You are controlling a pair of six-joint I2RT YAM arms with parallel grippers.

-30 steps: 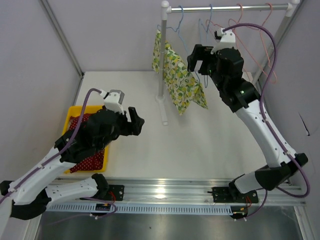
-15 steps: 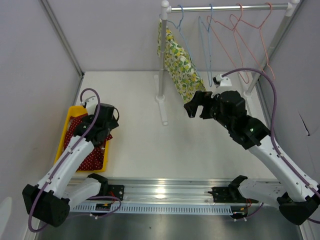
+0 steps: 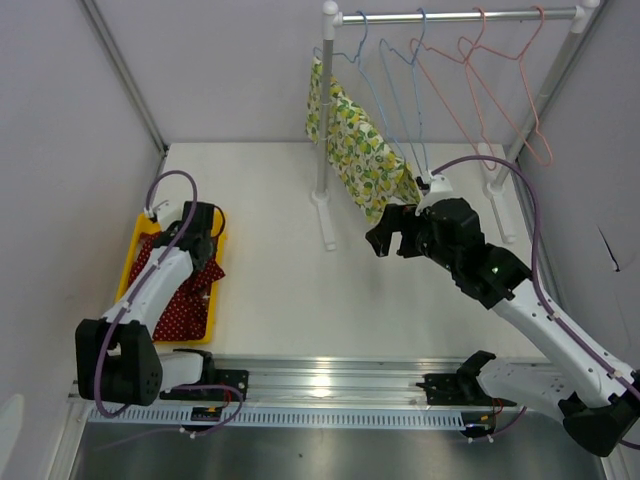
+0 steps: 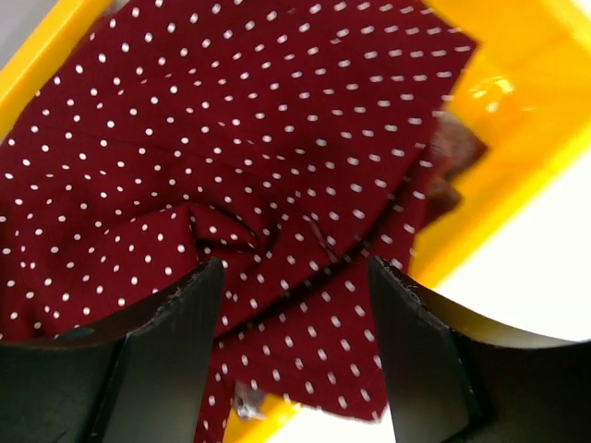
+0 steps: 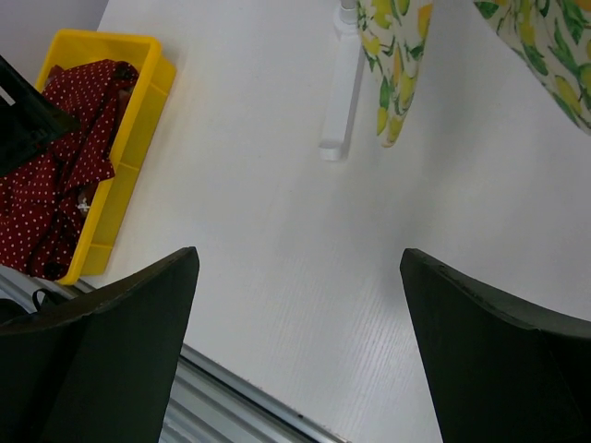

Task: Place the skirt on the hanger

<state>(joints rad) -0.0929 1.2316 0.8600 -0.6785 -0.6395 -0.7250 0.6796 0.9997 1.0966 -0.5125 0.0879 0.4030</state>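
Fingers [image 4: 171, 355] of the left hand [image 4: 294, 272] are standing well apart, released and gripping nothing. The hand is pointing down into a yellow bin [image 3: 135, 238] at the left edge of the counter [image 3: 280, 290]. The red dotted skirt [image 4: 231, 138] is lying crumpled in that bin, directly under the hand, and a raised fold of it is showing in the gap between the two fingers. The wrist view is not showing whether the fingertips are touching the cloth or hanging just above it. One corner of the skirt is spilling over the right rim of the bin.

The right hand [image 3: 390, 238] is hovering over the middle of the counter, its fingers spread wide and holding nothing, with only bare counter showing between them. It is well apart from the skirt, which is sitting far to its left.

Behind the right hand a rail [image 3: 460, 15] is carrying a row of bare wire hangers [image 3: 470, 80], blue ones and pink ones. A lemon-print cloth [image 3: 360, 150] is hanging at the left end of the rail, just beside the stand's post [image 3: 323, 120]. The hangers are well apart from the bin and the skirt.
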